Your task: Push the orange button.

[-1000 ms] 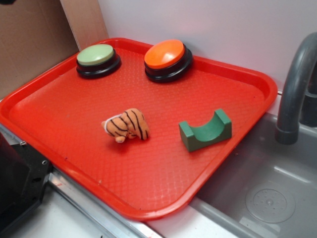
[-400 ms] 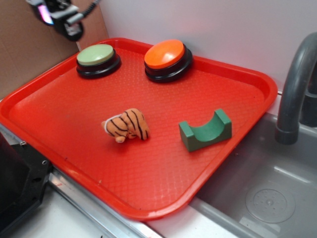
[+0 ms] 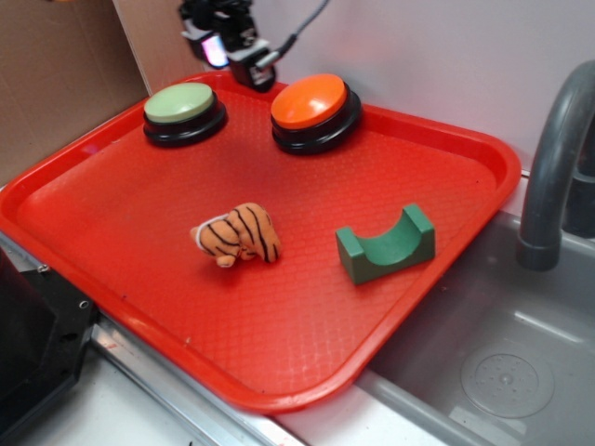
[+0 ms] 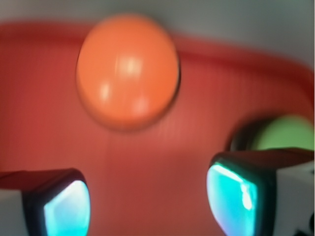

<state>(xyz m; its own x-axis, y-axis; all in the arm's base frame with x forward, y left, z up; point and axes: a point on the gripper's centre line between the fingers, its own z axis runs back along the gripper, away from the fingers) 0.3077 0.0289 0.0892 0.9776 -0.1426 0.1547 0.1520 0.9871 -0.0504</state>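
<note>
Red tray (image 3: 121, 214): textured plastic, lying beside a grey sink (image 3: 502, 372) with a grey tap (image 3: 553, 167) at the right.

Orange button (image 3: 310, 100): round, glossy dome on a black ring, at the far edge of the tray, right of the green button (image 3: 178, 102) and apart from it. In the blurred wrist view the orange button (image 4: 127, 71) sits above and between the fingers, untouched.

Gripper (image 3: 237, 46): above the tray's far rim, between the two buttons and nearer the back wall. Jaws apart; both fingers (image 4: 61, 209) show glowing teal pads with bare tray between them.

Toy tiger (image 3: 237, 234): striped plush, mid-tray.

Green block (image 3: 386, 246): curved top, to the right of the tiger, well apart from the buttons.
</note>
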